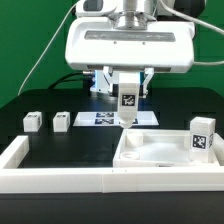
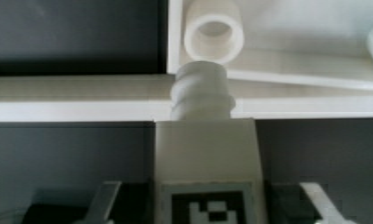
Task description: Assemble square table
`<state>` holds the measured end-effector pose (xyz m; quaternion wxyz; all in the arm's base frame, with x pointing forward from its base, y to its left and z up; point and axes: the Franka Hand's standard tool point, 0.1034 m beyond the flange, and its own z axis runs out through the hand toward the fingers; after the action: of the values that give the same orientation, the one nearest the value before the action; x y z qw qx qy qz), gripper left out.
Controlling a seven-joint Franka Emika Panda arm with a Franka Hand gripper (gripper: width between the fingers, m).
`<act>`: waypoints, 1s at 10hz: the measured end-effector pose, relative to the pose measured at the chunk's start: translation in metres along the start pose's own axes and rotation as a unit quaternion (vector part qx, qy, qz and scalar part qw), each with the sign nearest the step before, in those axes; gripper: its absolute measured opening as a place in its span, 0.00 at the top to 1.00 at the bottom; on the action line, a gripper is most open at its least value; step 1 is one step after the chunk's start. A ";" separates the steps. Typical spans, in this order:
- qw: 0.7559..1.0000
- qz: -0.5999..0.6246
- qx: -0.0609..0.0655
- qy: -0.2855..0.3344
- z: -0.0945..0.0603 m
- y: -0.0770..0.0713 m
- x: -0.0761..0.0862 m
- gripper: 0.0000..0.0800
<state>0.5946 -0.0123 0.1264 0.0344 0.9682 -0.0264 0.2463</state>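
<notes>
My gripper (image 1: 128,98) is shut on a white table leg (image 1: 127,108) and holds it upright, tag facing out, threaded end down. In the wrist view the leg (image 2: 204,160) runs out from between my fingers (image 2: 108,203), and its threaded tip (image 2: 201,90) hangs over the slab's raised edge, just short of the round corner socket (image 2: 215,38). The square tabletop slab (image 1: 150,155) lies at the exterior view's right front. One leg (image 1: 203,138) stands upright on its front right corner. Two more legs (image 1: 33,121) (image 1: 62,120) rest on the table at the left.
The marker board (image 1: 100,118) lies flat behind the held leg. A long low white border wall (image 1: 60,172) runs along the front and up the left side. The black tabletop lies between the loose legs and the slab.
</notes>
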 end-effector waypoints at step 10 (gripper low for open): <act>1.000 -0.014 -0.010 0.009 0.027 -0.006 -0.011 0.64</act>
<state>0.5978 -0.0077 0.0970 0.0472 0.9658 -0.0149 0.2544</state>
